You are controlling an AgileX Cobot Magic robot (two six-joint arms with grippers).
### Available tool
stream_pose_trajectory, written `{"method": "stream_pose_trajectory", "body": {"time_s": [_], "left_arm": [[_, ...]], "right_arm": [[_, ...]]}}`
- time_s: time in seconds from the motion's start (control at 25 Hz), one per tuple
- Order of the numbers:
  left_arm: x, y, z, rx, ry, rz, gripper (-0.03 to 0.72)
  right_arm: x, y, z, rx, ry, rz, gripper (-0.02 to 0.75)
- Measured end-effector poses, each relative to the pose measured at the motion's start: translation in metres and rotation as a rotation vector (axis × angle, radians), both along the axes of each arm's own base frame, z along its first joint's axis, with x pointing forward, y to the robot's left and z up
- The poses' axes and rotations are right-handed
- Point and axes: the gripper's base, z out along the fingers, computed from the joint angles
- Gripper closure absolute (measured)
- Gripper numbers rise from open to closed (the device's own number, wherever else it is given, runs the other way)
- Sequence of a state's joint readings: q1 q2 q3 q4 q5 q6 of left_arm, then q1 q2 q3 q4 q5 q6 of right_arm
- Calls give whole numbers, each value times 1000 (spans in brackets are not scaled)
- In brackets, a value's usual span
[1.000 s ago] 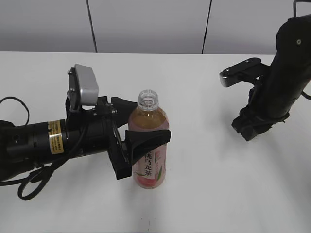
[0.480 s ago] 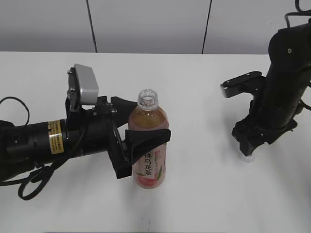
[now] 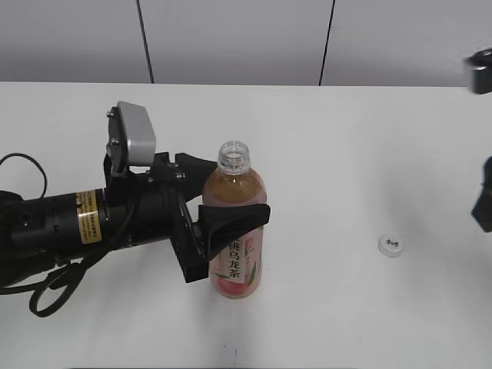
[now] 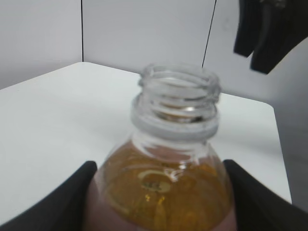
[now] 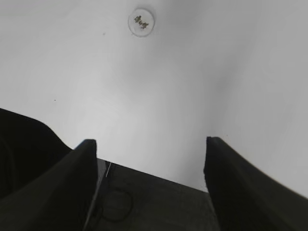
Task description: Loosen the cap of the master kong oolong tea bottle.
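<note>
The master kong oolong tea bottle (image 3: 236,231) stands upright on the white table with its neck open and no cap on it. My left gripper (image 3: 223,201) is shut on the bottle's shoulder; the left wrist view shows the open neck (image 4: 177,98) between the two black fingers. The small white cap (image 3: 391,245) lies on the table to the right, its dark mark up, and also shows in the right wrist view (image 5: 141,21). My right gripper (image 5: 150,144) is open and empty, above the table and well away from the cap; only its edge (image 3: 484,201) shows at the exterior view's right border.
The white table (image 3: 330,146) runs back to a grey panelled wall (image 3: 231,38). The left arm's black body and cable (image 3: 46,231) lie along the table at the left. The table's front edge (image 5: 159,192) shows below the right gripper.
The right arm has lifted off and withdrawn to the right edge of the view. The cap it set down now lies alone on the table. The left gripper and bottle have not moved.
</note>
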State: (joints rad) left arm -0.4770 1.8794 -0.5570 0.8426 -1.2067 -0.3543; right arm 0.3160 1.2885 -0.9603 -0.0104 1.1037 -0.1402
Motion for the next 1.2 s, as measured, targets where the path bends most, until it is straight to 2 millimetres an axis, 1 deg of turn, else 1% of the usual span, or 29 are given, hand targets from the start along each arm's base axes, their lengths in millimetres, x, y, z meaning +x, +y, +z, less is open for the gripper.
{"method": "stream_pose_trajectory", "body": {"time_s": [0.12, 0.2, 0.28, 0.4, 0.56, 0.68, 0.8, 1.2], "left_arm": [[0, 0, 0, 1, 0, 1, 224], [0, 0, 0, 3, 1, 2, 224], [0, 0, 0, 3, 2, 3, 224], [0, 0, -1, 5, 3, 5, 224], [0, 0, -1, 5, 3, 6, 211], [1, 0, -2, 18, 6, 10, 157], [1, 0, -1, 8, 4, 8, 99], [0, 0, 0, 3, 6, 4, 95]], "right_arm": [[-45, -15, 24, 41, -126, 0, 215], [-74, -24, 32, 67, -205, 0, 215], [-108, -35, 37, 104, -315, 0, 215], [-143, -46, 26, 140, -415, 0, 215], [-177, -57, 7, 200, -555, 0, 215], [-195, -62, 6, 233, -649, 1, 215], [-204, -65, 3, 248, -693, 1, 215], [-207, -66, 1, 248, -691, 2, 215]]}}
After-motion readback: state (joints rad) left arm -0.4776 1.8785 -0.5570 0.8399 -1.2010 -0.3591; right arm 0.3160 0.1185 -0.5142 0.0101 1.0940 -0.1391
